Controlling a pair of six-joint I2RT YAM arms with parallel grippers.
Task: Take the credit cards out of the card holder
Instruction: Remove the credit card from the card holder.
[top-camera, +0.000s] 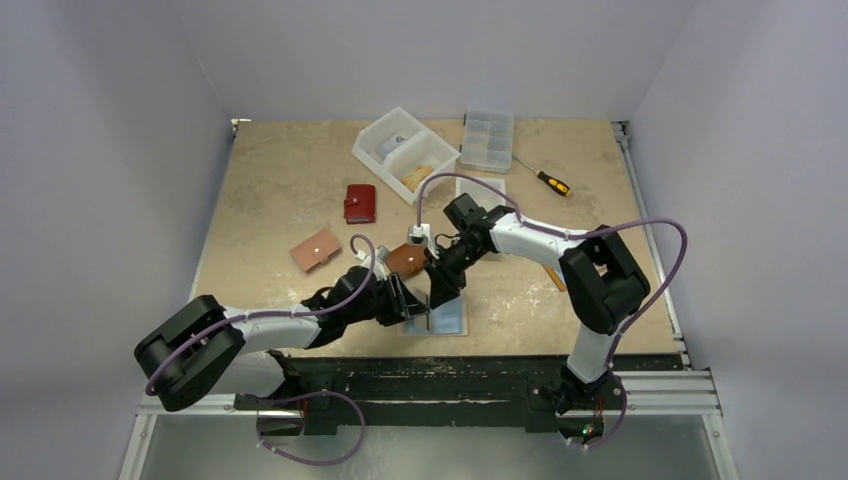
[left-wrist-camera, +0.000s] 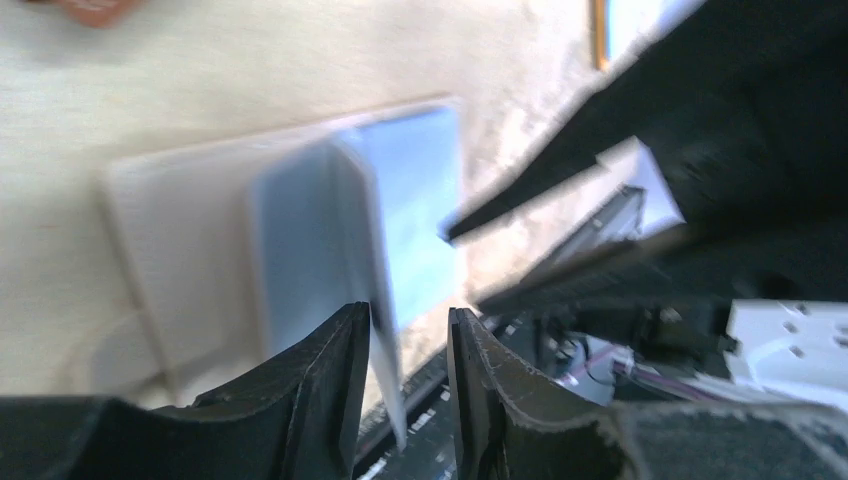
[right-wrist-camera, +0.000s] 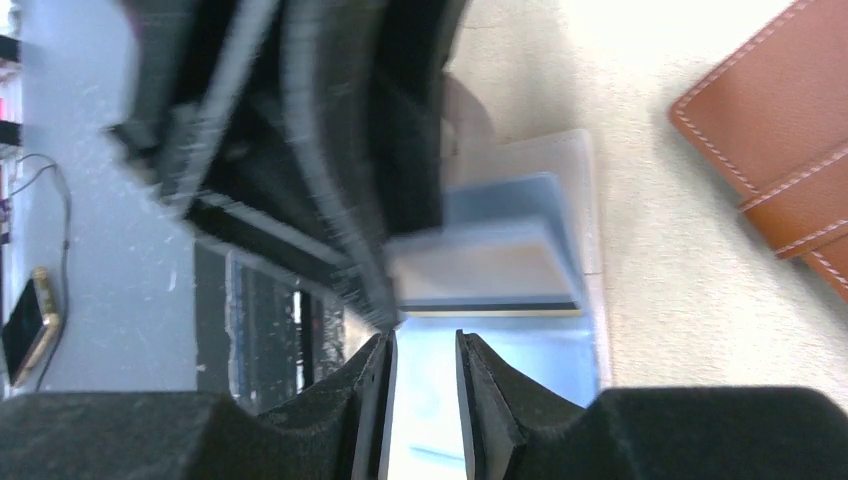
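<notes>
The brown leather card holder (top-camera: 405, 262) lies on the table between the arms and also shows in the right wrist view (right-wrist-camera: 780, 150). An open card holder with light blue panels lies near the front edge, seen in the left wrist view (left-wrist-camera: 415, 200) and the right wrist view (right-wrist-camera: 500, 265). My left gripper (top-camera: 412, 305) (left-wrist-camera: 408, 320) hangs over it with its jaws apart. A flap of the open card (left-wrist-camera: 385, 340) holder stands edge-on between them, leaning on the left finger. My right gripper (top-camera: 440, 290) (right-wrist-camera: 425, 345) is open and empty just above the open card holder's light blue panel (right-wrist-camera: 520, 400).
A red wallet (top-camera: 360, 203) and a tan wallet (top-camera: 315, 250) lie at the left. White bins (top-camera: 405, 150), a clear organiser box (top-camera: 488, 140) and a screwdriver (top-camera: 545, 180) sit at the back. The table's front edge and a black rail (top-camera: 450, 375) lie close below the open card holder.
</notes>
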